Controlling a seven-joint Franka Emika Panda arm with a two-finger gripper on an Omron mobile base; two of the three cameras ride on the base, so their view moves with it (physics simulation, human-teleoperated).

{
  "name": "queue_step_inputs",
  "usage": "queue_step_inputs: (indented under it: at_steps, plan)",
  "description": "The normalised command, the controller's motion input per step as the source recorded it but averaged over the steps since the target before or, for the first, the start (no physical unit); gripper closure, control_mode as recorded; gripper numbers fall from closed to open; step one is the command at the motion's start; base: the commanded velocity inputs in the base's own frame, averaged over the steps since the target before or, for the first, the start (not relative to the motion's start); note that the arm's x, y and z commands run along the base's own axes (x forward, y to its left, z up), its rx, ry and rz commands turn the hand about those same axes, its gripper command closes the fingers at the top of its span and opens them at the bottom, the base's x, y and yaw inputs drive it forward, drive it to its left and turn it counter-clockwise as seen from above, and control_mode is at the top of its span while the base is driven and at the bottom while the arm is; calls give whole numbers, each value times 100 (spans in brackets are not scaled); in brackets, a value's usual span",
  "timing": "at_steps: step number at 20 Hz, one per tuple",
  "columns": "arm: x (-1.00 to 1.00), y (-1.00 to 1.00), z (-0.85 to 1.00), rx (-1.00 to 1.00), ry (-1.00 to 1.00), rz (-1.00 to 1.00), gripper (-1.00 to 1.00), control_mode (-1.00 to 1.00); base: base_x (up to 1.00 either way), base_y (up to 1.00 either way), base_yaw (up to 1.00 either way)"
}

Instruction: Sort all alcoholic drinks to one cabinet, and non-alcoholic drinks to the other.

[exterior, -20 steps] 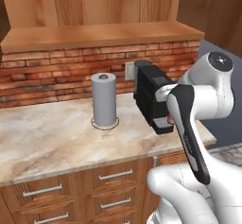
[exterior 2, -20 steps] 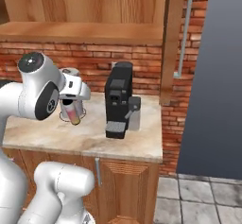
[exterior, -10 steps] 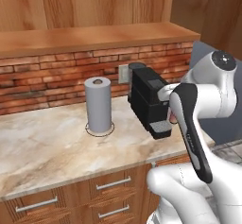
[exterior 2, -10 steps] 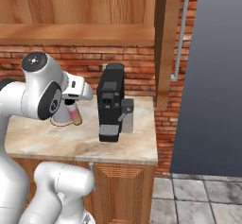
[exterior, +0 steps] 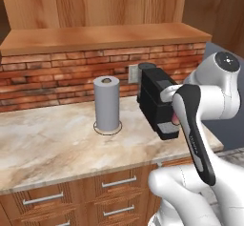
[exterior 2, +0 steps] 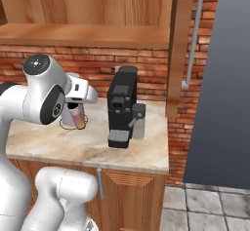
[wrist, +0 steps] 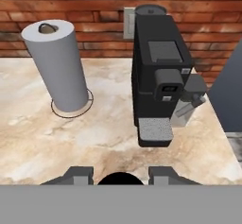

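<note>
Held item: a small pink bottle (exterior 2: 76, 118) with a black cap (wrist: 120, 179) is being carried between the fingertips of the gripper (wrist: 120, 176), above the front of the marble counter (exterior: 52, 144).
Grip state: the jaws are being kept narrowed onto the pink bottle, one fingertip on each side of the black cap in the hand view.
Bottle attitude: tilted in the right base view, its lower body hanging below the hand and leaning to the right; the grip line itself is being hidden by the white wrist.
Handling estimate: judged light, rigid and smooth-walled; slipping is judged likelier than crushing.
Recommended hold: high on the body just under the cap, so that the bottle is being kept from swinging.
Nearby obstacles: a black coffee machine (wrist: 158, 72) is standing ahead and to the right in the hand view, and a grey paper towel roll (wrist: 59, 64) ahead and to the left, both well apart from the bottle.
Destination: a light-wood wall cabinet (exterior 2: 97, 10) is hanging above the brick backsplash (exterior: 57, 75); its open door (exterior 2: 176, 45) with a silver bar handle (exterior 2: 194, 32) is judged to need clearance.
</note>
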Motion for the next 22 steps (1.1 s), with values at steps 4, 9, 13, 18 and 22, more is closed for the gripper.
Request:
queue_step_inputs:
  at_steps: [4,9,13,18,22]
  plan:
    - [0,0,0,0,0,0,100,100,0,0,2]
    - [-6,0,2,1,-2,0,100,-100,0,0,0]
    - [-36,1,31,0,-29,0,100,-100,0,0,0]
    - [-14,5,48,0,-28,0,100,-100,0,0,0]
    - [0,15,78,0,-19,-1,100,-100,0,0,0]
